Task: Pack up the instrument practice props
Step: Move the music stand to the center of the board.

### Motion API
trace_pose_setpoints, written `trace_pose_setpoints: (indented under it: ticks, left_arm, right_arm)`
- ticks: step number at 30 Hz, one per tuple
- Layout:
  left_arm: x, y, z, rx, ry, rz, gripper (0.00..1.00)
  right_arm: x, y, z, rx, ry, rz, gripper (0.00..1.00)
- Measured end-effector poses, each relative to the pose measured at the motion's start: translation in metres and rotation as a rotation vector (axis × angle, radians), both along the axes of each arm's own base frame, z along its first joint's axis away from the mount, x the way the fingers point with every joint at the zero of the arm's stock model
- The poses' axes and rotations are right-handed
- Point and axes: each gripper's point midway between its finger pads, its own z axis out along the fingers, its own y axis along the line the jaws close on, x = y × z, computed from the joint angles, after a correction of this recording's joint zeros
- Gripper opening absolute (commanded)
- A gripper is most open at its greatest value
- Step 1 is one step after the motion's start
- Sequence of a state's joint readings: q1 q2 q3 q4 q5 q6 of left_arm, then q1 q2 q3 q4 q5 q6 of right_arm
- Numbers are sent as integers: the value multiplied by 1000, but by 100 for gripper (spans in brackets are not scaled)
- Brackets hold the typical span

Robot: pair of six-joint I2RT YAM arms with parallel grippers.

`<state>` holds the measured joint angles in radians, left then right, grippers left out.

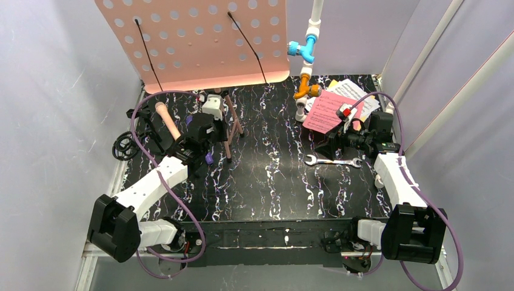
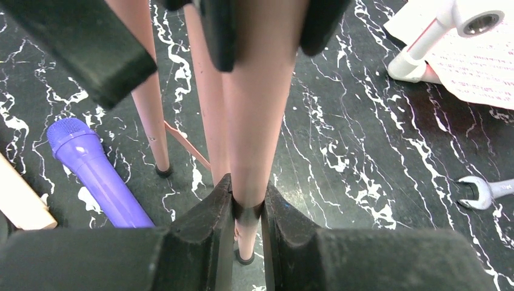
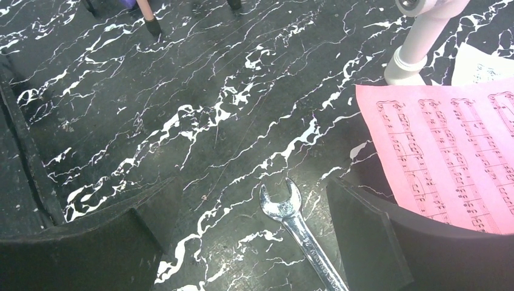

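Observation:
The salmon-pink perforated music rest [image 1: 200, 42] stands at the back left on thin tripod legs [image 1: 228, 130]. My left gripper [image 1: 215, 130] is shut on one leg [image 2: 257, 121], its jaws pinching it well above the foot. A purple microphone [image 2: 97, 176] and a peach microphone [image 1: 166, 120] lie left of the legs. Black mic holders [image 1: 124, 145] sit at the left edge. Pink [image 1: 330, 110], white [image 1: 354, 91] and yellow [image 1: 333, 82] music sheets lie at the back right. My right gripper [image 3: 254, 200] hangs open over the table beside the pink sheet [image 3: 448, 157], holding nothing.
A silver wrench [image 3: 291, 218] lies on the black marbled table [image 1: 273, 182], its head below my right jaws. A white pipe [image 1: 309, 48] with blue and orange valves stands at the back, its foot [image 3: 412, 54] beside the sheets. Pale walls close in on both sides.

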<state>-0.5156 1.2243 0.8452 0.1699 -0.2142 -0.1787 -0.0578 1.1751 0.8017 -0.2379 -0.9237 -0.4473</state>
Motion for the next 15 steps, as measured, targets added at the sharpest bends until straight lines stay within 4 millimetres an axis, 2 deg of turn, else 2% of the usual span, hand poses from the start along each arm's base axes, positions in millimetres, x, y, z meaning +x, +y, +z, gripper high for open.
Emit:
trace_pose_setpoints:
  ticks: [6, 15]
  left_arm:
    - [-11, -9, 0, -15, 16, -77, 0]
    - [-36, -20, -1, -47, 18, -201, 0]
  right_arm:
    - [-5, 4, 3, 16, -12, 40, 98]
    - [-23, 15, 6, 66, -12, 144, 98]
